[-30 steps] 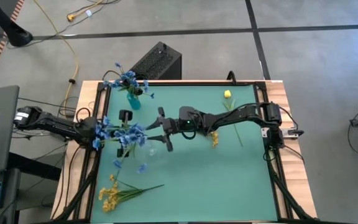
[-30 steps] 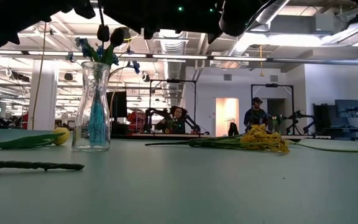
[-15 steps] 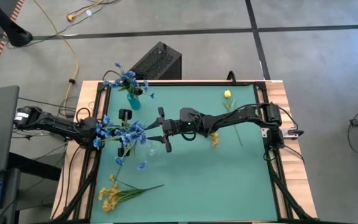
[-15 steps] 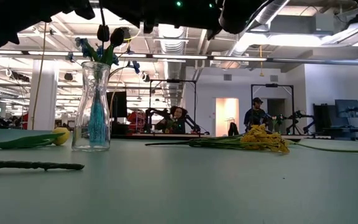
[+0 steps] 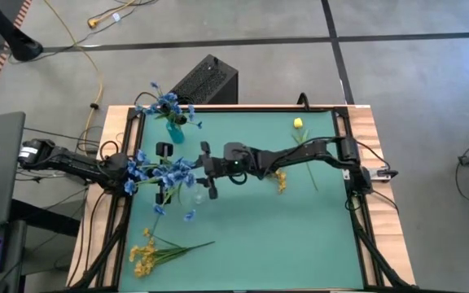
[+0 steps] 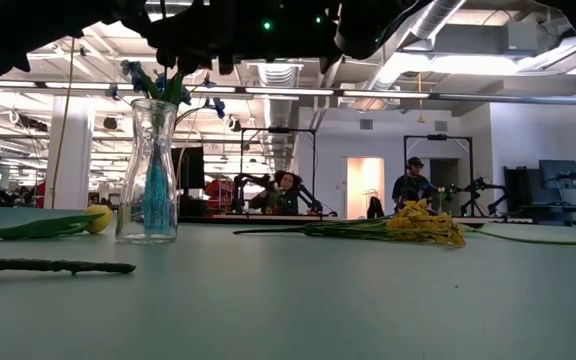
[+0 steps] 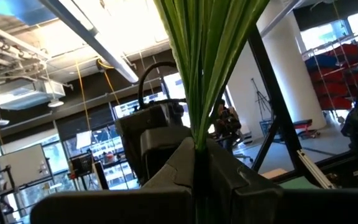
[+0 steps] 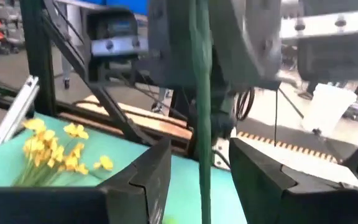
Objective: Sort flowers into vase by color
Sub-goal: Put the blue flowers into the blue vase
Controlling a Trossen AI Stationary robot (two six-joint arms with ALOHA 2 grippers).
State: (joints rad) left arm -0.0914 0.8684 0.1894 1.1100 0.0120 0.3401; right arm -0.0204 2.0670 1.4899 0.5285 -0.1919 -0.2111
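Note:
My left gripper (image 5: 127, 172) is shut on a blue small-blossom spray (image 5: 169, 172) held above the mat's left half. My right gripper (image 5: 208, 171) is open just right of the blossoms. In the right wrist view a green stalk (image 8: 201, 74) stands between its fingers (image 8: 148, 180) with a gap on either side. A glass vase (image 5: 173, 126) with blue sprays in it stands near the far left corner and shows in the low view (image 6: 153, 170). A yellow spray (image 5: 146, 252) lies near the near left corner. A yellow bud stem (image 5: 297, 124) lies far right. My left gripper pinches the blue spray's bundle of green stalks (image 7: 199, 93) between its two fingers (image 7: 166, 171). It comes level from the table's left. The spray is lifted clear of the mat and reaches toward the table's right.
A small yellow sprig (image 5: 281, 181) lies under the right arm. A pale clear round thing (image 5: 195, 194) sits on the mat below the blossoms. A dark stalk (image 6: 48, 265) lies in the low view's foreground. A black box (image 5: 206, 80) stands beyond the far edge. People show in the room behind.
My right gripper has moved toward the table's left, closing on the blue spray that the left gripper holds. In the low view its dark fingers still hang above the vase.

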